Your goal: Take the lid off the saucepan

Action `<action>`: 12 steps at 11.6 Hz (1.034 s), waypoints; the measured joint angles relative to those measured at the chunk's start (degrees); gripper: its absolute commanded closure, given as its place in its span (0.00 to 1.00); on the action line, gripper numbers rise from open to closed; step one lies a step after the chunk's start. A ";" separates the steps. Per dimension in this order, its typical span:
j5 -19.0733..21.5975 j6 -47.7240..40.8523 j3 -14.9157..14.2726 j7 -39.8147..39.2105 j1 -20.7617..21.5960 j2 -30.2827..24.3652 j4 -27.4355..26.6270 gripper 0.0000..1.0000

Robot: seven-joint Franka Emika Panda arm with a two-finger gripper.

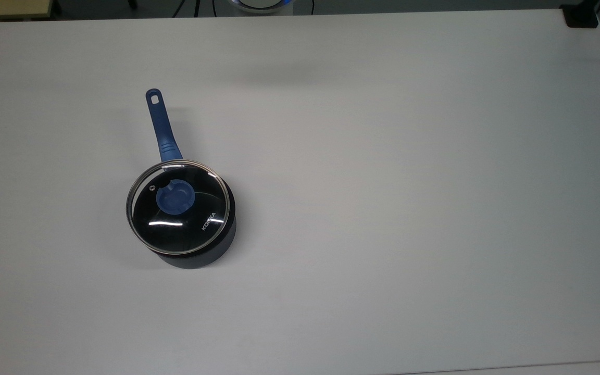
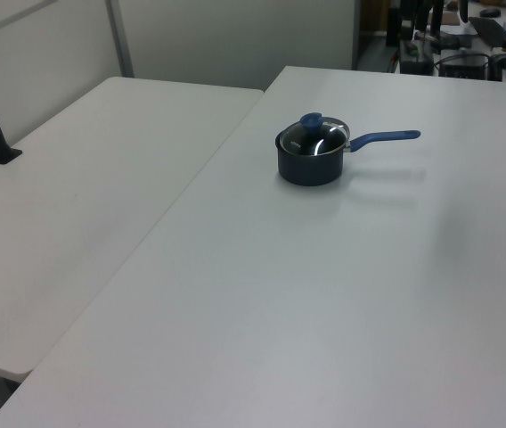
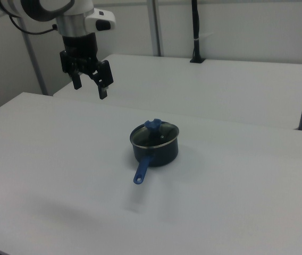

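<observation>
1. While resting on the white worktop (image 1: 383, 156), saucepan (image 3: 156, 151) capped by lid (image 1: 176, 207), handle toward the top view's top.
2. Gripper (image 3: 90, 85) high above, well apart, jaws spread, holding nothing.

saucepan (image 1: 196, 245): stands on the tabletop (image 1: 383, 156), in the top view's left half
lid (image 1: 176, 207): sits on the saucepan
pincer (image 3: 90, 85): in the air, well apart from the saucepan, toward the right view's upper left
</observation>
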 measured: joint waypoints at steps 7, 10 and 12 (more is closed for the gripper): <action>0.00 0.69 -0.03 0.00 0.00 0.00 0.00 0.00; 0.00 0.69 -0.03 0.00 0.00 0.00 0.00 0.00; 0.00 0.69 -0.46 0.04 -0.10 0.00 0.00 0.00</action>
